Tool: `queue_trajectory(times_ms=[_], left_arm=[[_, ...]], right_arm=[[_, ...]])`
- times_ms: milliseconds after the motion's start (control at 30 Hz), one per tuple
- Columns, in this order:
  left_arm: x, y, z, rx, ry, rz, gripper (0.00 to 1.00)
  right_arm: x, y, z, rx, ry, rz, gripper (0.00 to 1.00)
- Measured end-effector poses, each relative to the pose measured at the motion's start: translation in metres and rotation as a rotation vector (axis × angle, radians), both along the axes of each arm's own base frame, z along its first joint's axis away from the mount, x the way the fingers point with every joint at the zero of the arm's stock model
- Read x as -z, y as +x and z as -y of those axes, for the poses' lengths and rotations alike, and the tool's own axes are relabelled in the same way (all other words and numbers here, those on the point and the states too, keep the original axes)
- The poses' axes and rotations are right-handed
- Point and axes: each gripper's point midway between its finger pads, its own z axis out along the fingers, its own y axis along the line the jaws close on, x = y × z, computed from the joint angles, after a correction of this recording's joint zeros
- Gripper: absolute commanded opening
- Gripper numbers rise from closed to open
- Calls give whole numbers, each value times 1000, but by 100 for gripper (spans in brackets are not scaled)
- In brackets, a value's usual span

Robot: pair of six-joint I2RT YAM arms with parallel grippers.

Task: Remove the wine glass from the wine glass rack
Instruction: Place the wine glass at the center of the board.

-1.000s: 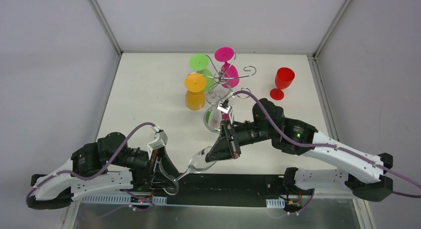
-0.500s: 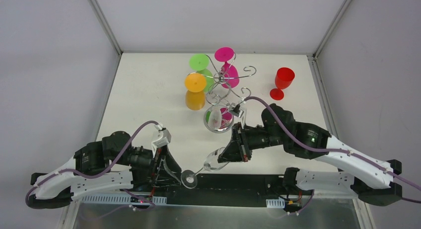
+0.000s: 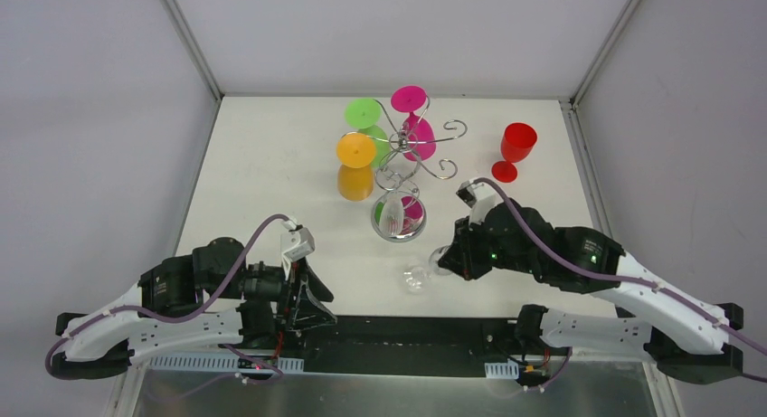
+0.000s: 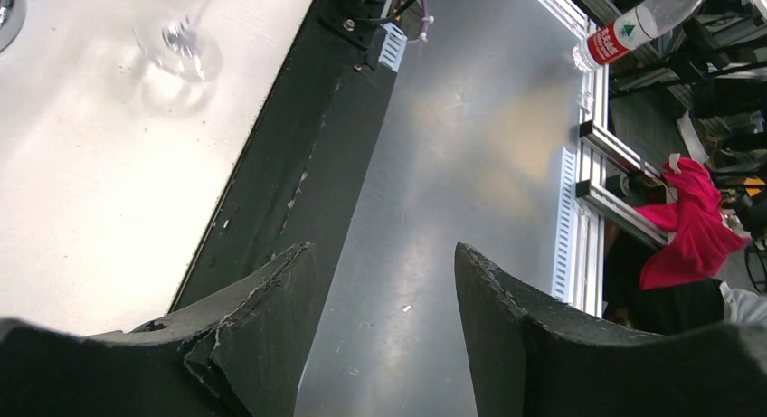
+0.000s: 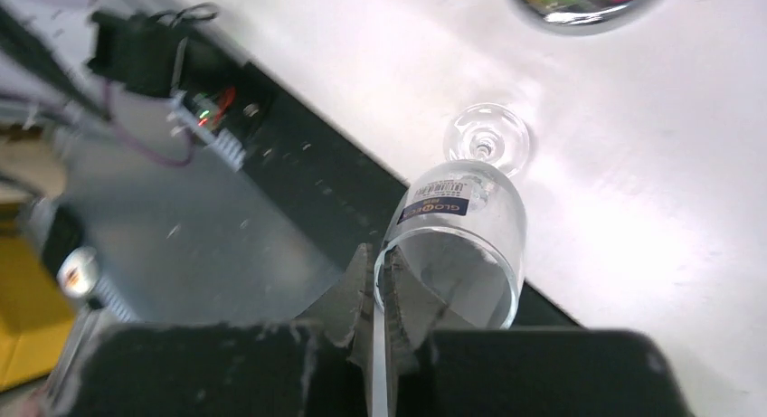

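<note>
Checking the right side: what's in the fingers? — A

right gripper [image 5: 383, 270] is pinched narrow on the rim of the clear wine glass [image 5: 466, 227], with the rim wall between the two fingers. A sticker [image 5: 439, 200] with a barcode on the bowl faces the wrist camera. — B

Glass position? — A

Off the wine glass rack [image 3: 411, 146]. It's tilted, bowl toward the right arm, foot toward the near edge of the worktop [image 3: 271, 182]. About mid-width, between the rack's mirrored base [image 3: 398, 216] and that edge. Can't tell whether the foot touches the surface. — B

Left arm? — A

left gripper [image 4: 382, 254] has its fingers spread wide, nothing between them. It sits at the near edge, left of the glass and apart from it. Its wrist view catches just the glass foot and a bit of stem. — B

Rack? — A

Upright, mid-width, toward the far edge. Three glasses hang foot-up from its scroll arms: green glass [image 3: 362, 112], pink glass [image 3: 409, 99], orange glass [image 3: 356, 150]. Green and orange are on the left side, pink on the far side. The base mirrors their colours. — B

Anything else on there? — A

red glass [image 3: 517, 146] stands upright near the far right corner, well apart from the rack. Past the near edge, the left wrist view shows a water bottle [image 4: 638, 23] lying on a frame and a red cloth [image 4: 692, 222]. — B
</note>
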Motion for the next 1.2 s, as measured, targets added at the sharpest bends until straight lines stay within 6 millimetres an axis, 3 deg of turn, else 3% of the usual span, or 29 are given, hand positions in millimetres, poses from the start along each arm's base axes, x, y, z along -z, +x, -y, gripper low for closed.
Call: queue_trajectory(times_ms=[200,400,800,967,1200], left_arm=[[0,3,0,-18,2,5,59],[1,5,0,-28,3,8,58],[1,14,0,-77,8,22,59],[2,15,-1,-84,4,23,59],[2,13,-6,-85,-15,27,59]], right_arm=[[11,41,34,192,-126,98,0],[8,76,62,350,-210,163,0],[25,149,137,727,-352,108,0],[32,169,153,803,-354,50,0],[25,196,164,875,-330,18,0]])
